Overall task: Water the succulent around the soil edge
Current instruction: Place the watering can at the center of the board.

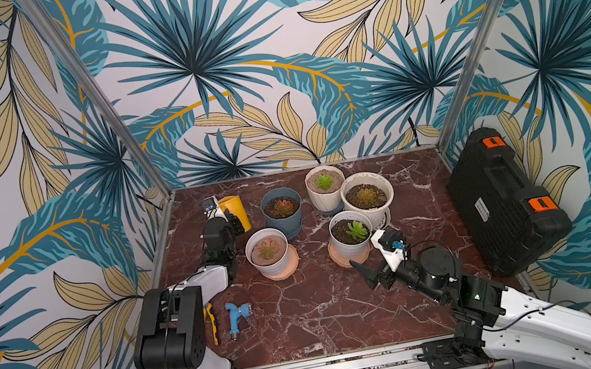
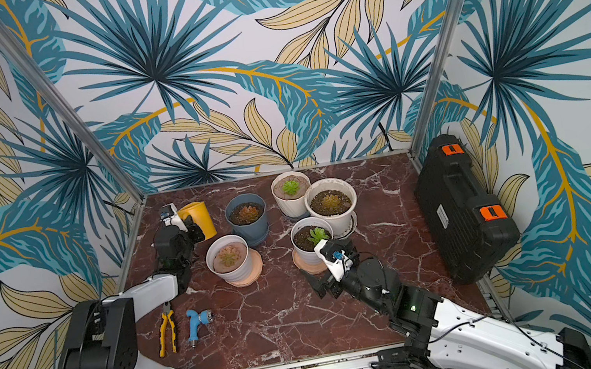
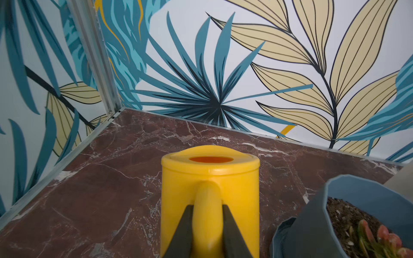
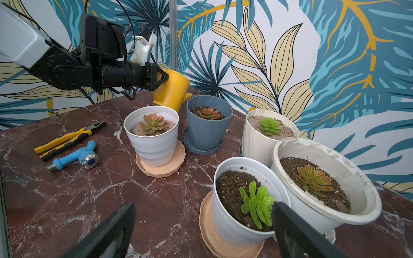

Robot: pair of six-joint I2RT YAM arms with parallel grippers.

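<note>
A yellow watering can is at the back left of the marble table, and my left gripper is shut on its handle. In the right wrist view the can leans, its spout next to a blue-grey pot holding a reddish succulent. Several other potted succulents stand mid-table. The nearest is a green succulent in a white pot on a peach saucer. My right gripper is open just in front of that pot, holding nothing.
Yellow-handled pliers and a blue hose nozzle lie at the front left, beside the left arm. A black case leans at the table's right edge. Patterned walls close in the back and both sides.
</note>
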